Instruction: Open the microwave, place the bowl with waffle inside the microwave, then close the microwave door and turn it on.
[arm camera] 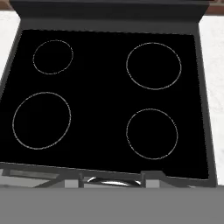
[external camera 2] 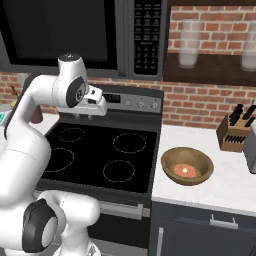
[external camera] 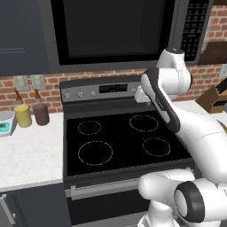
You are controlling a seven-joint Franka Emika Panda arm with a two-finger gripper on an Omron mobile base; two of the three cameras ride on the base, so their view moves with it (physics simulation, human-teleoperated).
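Tool [external camera 2: 98,107] above stove [external camera: 119,142], jaw state untellable; microwave door [external camera: 106,31] closed overhead, bowl [external camera 2: 187,166] with waffle [external camera 2: 187,171] on right worktop [external camera 2: 225,185]; risk: upward reach clipping the door's underside.

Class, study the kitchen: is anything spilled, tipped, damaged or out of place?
Nothing stands out. The bowl sits upright on the counter with the waffle inside, the microwave door is closed, and the stove is bare.

microwave door [external camera: 106,29] shut, bowl [external camera 2: 187,165] holding waffle [external camera 2: 188,171]
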